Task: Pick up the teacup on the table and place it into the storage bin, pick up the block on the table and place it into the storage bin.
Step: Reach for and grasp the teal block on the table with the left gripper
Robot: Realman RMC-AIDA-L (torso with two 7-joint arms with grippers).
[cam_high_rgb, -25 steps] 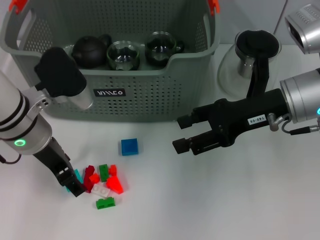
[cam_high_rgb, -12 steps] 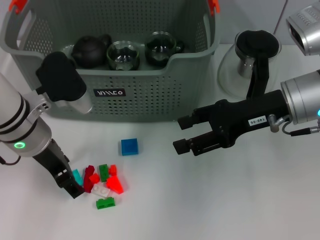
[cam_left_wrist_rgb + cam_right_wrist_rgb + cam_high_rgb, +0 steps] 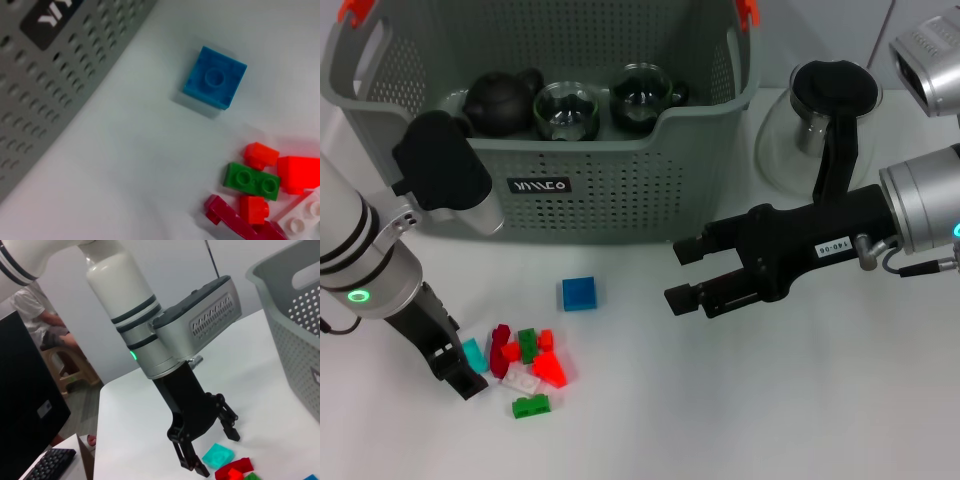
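Observation:
The grey-green storage bin [image 3: 620, 190] stands at the back and holds two glass teacups [image 3: 568, 108] [image 3: 642, 95] beside a dark teapot [image 3: 500, 98]. A blue block [image 3: 579, 293] [image 3: 215, 77] lies alone on the white table in front of the bin. My left gripper [image 3: 460, 367] [image 3: 212, 447] is open, low at the left edge of a pile of small bricks [image 3: 528, 360], with a teal brick [image 3: 473, 353] [image 3: 217, 456] lying between its fingers. Right of the blue block, my right gripper [image 3: 682, 272] hovers open and holds nothing.
A glass pitcher [image 3: 818, 125] with a black lid stands right of the bin, behind the right arm. The pile holds red, green, white and dark red bricks [image 3: 251, 181]. The bin's perforated wall [image 3: 50, 85] carries a black label [image 3: 540, 185].
My left gripper has slid slightly left and toward the front, away from the pile, so more of the teal brick shows. The right gripper has hardly moved.

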